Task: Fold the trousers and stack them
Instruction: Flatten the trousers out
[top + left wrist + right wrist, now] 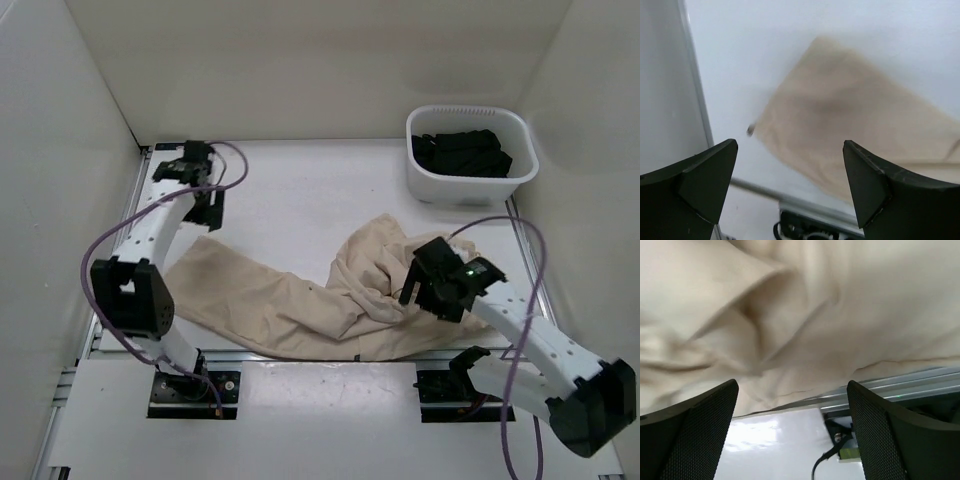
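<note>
The beige trousers (280,300) lie spread across the near half of the table. One leg lies flat toward the left, and the waist end is bunched in wrinkled folds on the right. My left gripper (205,207) hangs open at the far left, just beyond the leg's end. In the left wrist view its gripper (790,145) stands wide, with the leg's cloth (850,115) below and nothing between the fingers. My right gripper (425,290) hovers over the bunched part. In the right wrist view it (792,385) is open and empty, close above the folds (815,315).
A white basket (432,185) stands at the back right with a black garment (460,152) inside. Metal rails run along the table's sides and near edge (900,382). White walls close in the left, back and right. Purple cables loop from both arms.
</note>
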`<state>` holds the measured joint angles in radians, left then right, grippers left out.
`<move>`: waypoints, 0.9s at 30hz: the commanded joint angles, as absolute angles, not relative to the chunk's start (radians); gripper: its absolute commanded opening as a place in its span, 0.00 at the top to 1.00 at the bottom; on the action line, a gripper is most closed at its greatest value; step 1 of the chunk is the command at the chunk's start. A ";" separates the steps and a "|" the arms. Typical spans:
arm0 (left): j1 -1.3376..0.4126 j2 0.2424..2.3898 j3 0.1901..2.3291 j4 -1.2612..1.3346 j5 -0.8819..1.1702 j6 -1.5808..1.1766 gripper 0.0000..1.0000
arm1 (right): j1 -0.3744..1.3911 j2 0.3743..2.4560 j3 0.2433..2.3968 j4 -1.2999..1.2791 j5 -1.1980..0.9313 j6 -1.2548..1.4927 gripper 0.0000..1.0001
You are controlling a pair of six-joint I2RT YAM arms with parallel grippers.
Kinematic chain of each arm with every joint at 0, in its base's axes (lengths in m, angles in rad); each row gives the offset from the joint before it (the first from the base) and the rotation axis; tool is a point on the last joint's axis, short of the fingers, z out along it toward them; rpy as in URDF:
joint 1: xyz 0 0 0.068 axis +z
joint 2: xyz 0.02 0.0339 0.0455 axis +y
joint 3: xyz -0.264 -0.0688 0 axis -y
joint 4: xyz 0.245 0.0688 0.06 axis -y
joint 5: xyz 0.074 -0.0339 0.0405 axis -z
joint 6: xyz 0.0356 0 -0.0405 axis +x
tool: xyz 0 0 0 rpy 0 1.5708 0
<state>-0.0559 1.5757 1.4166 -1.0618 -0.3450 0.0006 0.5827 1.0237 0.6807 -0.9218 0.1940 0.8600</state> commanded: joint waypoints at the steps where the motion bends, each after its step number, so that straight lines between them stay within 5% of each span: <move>1: -0.225 1.664 1.586 -1.088 -0.422 0.000 0.02 | 0.578 0.916 0.914 -1.092 0.411 0.882 0.06; 7: -0.492 2.004 1.998 -1.097 -0.203 0.000 0.00 | 0.500 0.977 1.121 -1.141 0.659 0.848 0.05; 12: -0.600 2.287 2.327 -1.037 -0.083 0.000 0.00 | 0.303 1.182 1.134 -1.004 0.661 0.740 0.01; 18: -0.643 2.354 2.263 -0.822 0.066 0.000 0.00 | 0.083 1.275 0.994 -0.625 0.407 0.683 0.01; 27: -0.719 2.457 2.178 -0.848 0.255 0.000 0.00 | 0.051 1.440 0.922 -0.399 0.321 0.698 0.01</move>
<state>-0.6762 2.4569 2.2158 -0.8352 0.1570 -0.0002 0.0582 1.4212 0.9501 -0.5449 0.3573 0.6987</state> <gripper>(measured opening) 0.998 0.985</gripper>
